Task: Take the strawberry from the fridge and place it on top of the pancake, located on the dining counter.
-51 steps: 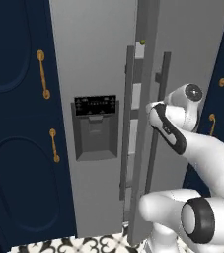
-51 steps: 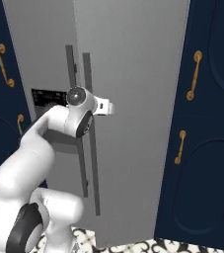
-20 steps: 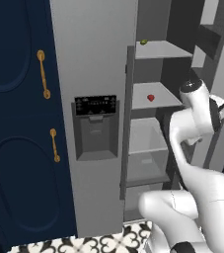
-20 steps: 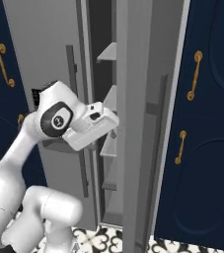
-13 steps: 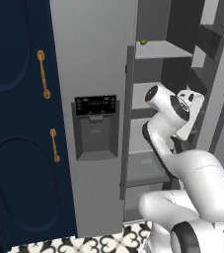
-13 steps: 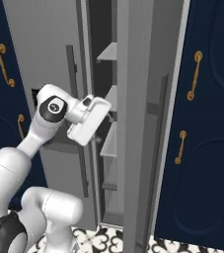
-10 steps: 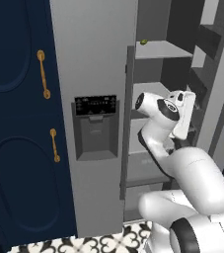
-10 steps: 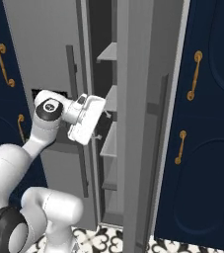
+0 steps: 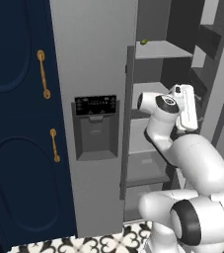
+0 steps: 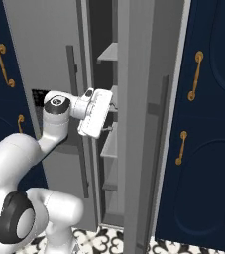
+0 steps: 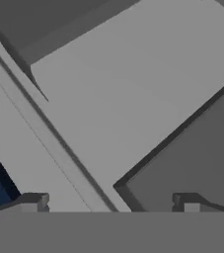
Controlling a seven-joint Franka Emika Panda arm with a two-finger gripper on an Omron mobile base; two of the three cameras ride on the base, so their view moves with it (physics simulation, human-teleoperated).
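Fridge (image 9: 91,59) door ajar, handle vertical

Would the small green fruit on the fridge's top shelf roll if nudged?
Probably: the green fruit looks rounded and sits near the back of the flat shelf, so it could roll. Being tiny, it is likely light.

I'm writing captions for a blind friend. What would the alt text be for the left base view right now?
A white robot arm reaches into an open grey fridge, its open gripper raised beside the light grey shelves. A small green fruit sits on the top shelf. Navy cabinets with gold handles stand to the left, above a patterned tile floor.
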